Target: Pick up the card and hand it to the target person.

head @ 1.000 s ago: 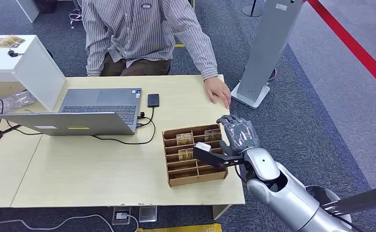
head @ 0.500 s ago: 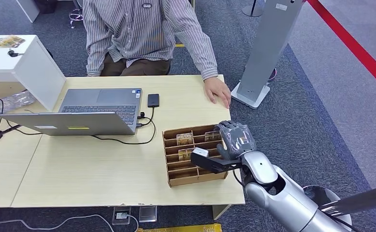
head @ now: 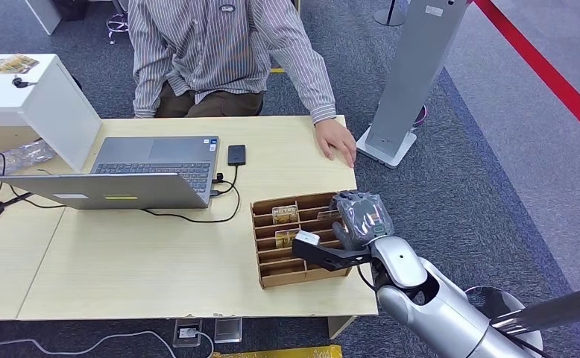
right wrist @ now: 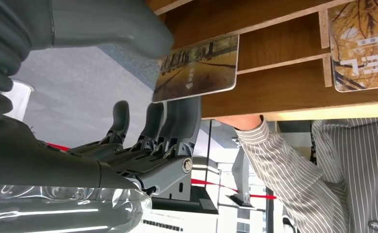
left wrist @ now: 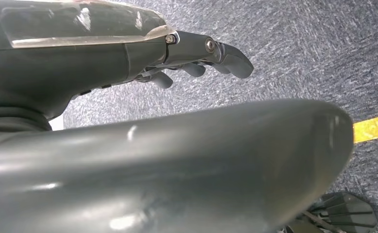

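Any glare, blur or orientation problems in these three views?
Head view: evenly lit, sharp. Left wrist view: the left robot hand and its cover sit close, soft-focused, with bright glare streaks. Right wrist view: upside down, glare on the cover, the card printing readable but slightly soft.

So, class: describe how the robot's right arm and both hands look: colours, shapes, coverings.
The right arm is glossy silver with rounded shells and dark joints. Its right hand is dark grey under a clear plastic wrap, with a dark grey thumb. The left hand has smooth dark grey fingers.
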Tool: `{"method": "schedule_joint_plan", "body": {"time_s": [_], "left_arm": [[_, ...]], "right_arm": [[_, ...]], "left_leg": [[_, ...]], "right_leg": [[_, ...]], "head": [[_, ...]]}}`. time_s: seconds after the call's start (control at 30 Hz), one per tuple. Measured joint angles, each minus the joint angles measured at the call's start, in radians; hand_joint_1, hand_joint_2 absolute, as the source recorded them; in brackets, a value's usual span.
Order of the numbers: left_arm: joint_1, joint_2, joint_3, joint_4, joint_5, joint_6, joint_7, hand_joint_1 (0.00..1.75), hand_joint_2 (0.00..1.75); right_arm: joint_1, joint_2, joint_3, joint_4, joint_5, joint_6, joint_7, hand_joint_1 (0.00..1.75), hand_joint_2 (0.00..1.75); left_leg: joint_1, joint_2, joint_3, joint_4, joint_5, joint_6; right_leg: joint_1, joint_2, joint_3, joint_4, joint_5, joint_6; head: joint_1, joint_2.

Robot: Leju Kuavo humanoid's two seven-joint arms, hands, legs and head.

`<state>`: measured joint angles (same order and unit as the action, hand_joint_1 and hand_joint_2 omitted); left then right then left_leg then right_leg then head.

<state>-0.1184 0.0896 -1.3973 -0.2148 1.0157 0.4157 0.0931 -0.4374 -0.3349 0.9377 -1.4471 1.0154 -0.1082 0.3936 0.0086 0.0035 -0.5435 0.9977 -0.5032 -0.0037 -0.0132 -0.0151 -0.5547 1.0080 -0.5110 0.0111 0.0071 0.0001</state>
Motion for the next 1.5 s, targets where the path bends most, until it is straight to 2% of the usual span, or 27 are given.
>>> {"method": "schedule_joint_plan", "body": {"time_s": [0.33, 0.47, 0.7, 0.87, 1.17, 1.5], "left_arm": [[0.000, 0.000, 0.000, 0.000, -0.001, 0.000, 0.000, 0.00, 0.00], [0.000, 0.000, 0.000, 0.000, -0.001, 0.000, 0.000, 0.00, 0.00], [0.000, 0.000, -0.003, 0.000, -0.004, -0.001, 0.000, 0.00, 0.00], [0.000, 0.000, -0.008, 0.000, -0.006, -0.005, 0.003, 0.00, 0.00], [-0.001, 0.000, -0.009, 0.000, -0.006, -0.040, 0.008, 0.00, 0.00], [-0.001, 0.000, -0.010, 0.003, 0.001, -0.024, 0.015, 0.00, 0.00]], "right_arm": [[0.003, 0.000, 0.000, -0.013, 0.008, -0.008, 0.011, 1.15, 1.75], [0.004, -0.001, 0.000, -0.017, 0.010, -0.009, 0.013, 1.35, 1.75], [0.003, -0.001, -0.002, -0.022, 0.011, -0.010, 0.013, 1.49, 1.75], [0.004, -0.001, -0.002, -0.024, 0.002, -0.011, 0.006, 1.74, 1.75], [0.009, 0.000, -0.002, -0.024, -0.010, -0.015, -0.003, 1.75, 1.75], [0.010, -0.001, -0.012, -0.029, -0.058, -0.007, -0.004, 1.75, 1.75]], "left_leg": [[0.000, 0.000, 0.000, 0.000, 0.000, 0.000], [0.000, 0.000, 0.000, 0.000, 0.000, 0.000], [0.000, 0.000, 0.000, 0.000, 0.000, 0.000], [0.000, 0.000, 0.000, 0.000, 0.000, 0.000], [0.000, 0.000, 0.000, 0.000, 0.000, 0.000], [0.000, 0.000, 0.000, 0.000, 0.000, 0.000]], "right_leg": [[0.000, 0.000, 0.000, 0.000, 0.000, 0.000], [0.000, 0.000, 0.000, 0.000, 0.000, 0.000], [0.000, 0.000, 0.000, 0.000, 0.000, 0.000], [0.000, 0.000, 0.000, 0.000, 0.000, 0.000], [0.000, 0.000, 0.000, 0.000, 0.000, 0.000], [0.000, 0.000, 0.000, 0.000, 0.000, 0.000]], "head": [[0.000, 0.000], [0.000, 0.000], [0.000, 0.000], [0.000, 0.000], [0.000, 0.000], [0.000, 0.000]]}}
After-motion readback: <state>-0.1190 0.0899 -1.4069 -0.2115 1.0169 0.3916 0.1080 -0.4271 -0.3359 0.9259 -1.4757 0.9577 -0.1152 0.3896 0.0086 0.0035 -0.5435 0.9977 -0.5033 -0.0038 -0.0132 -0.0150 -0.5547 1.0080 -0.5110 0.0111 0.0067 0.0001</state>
